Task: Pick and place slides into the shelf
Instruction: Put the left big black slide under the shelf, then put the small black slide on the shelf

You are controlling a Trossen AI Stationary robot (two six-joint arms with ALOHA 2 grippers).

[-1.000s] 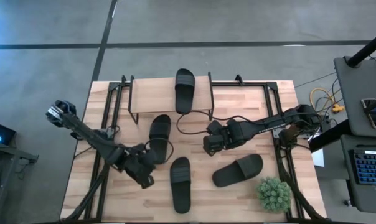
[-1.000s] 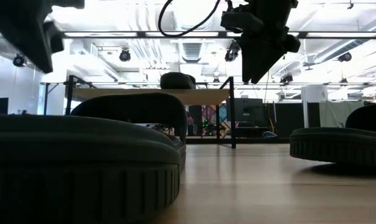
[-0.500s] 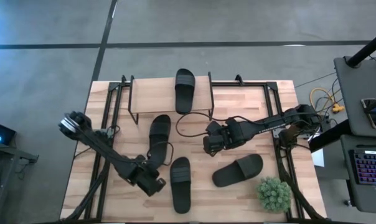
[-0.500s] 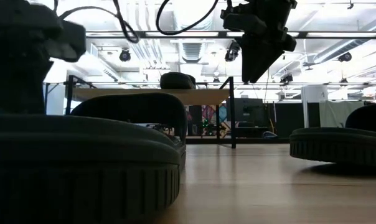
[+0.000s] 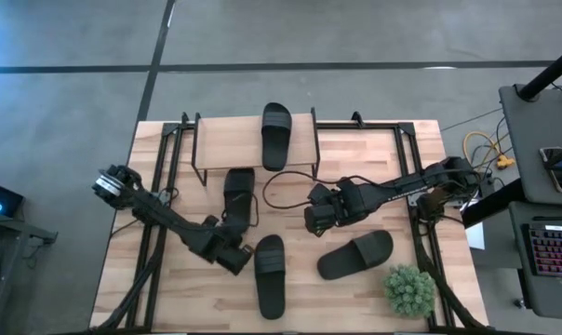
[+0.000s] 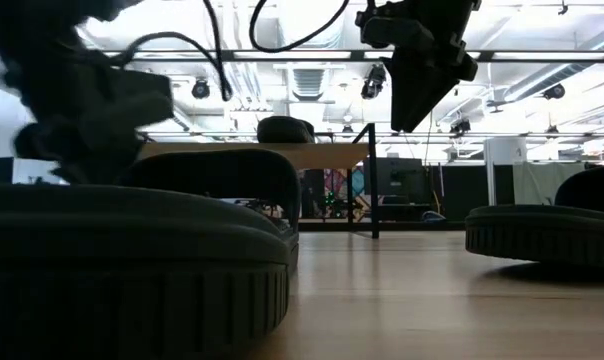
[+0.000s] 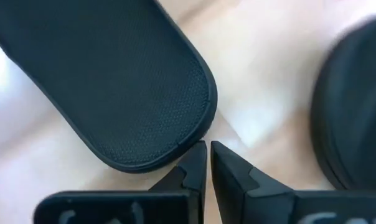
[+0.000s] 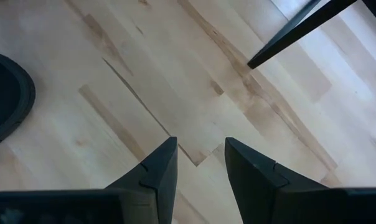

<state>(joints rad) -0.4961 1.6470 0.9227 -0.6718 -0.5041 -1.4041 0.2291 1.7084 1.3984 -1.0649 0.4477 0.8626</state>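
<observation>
Since a second ago the left gripper (image 5: 233, 261) has dropped closer to the tabletop, and now sits low between two black open-toed slide sandals; the right arm has not shifted. Nearest the bottom edge of the overhead frame, one black slide (image 5: 269, 275) lies lengthwise on the light wooden tabletop (image 5: 374, 158), just right of the left gripper, and a small green potted plant (image 5: 409, 289) stands at the lower right corner. A second slide (image 5: 354, 254) lies angled at lower right. Just above the left gripper, a third slide (image 5: 237, 197) rests in front of the shelf. In the left wrist view its two dark fingers are pressed together, holding nothing, their tips just beside the rounded end of a sandal's sole (image 7: 113, 81). The right gripper (image 5: 311, 220) hovers mid-frame over bare wood, its fingers (image 8: 157, 168) spread apart and empty. Farthest back, at upper centre, the low shelf (image 5: 220, 141) with pale plank top and thin black legs carries the fourth slide (image 5: 275, 134), so one of four looks placed. The left arm seems to be lining up on its next sandal, but it would need to part its fingers before any grasp.
</observation>
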